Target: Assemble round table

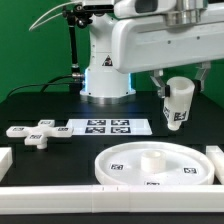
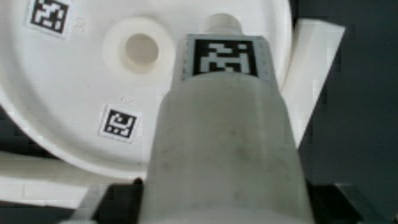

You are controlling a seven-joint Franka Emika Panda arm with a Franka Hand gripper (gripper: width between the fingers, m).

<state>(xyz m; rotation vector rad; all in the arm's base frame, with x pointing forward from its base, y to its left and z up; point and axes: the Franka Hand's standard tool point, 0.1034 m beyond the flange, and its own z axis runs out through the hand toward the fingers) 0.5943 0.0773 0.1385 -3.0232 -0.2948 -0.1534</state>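
The round disc lies flat near the table's front, rim up, with a central hub and small tags. My gripper hangs above the disc's far right part and is shut on the short cylinder leg, which points down, clear of the disc. In the wrist view the leg fills the middle between my black fingers, with the disc and its hub hole beyond it. The cross-shaped foot lies on the table at the exterior view's left.
The marker board lies behind the disc in front of the robot base. White border bars run along the front, at the exterior view's left and right.
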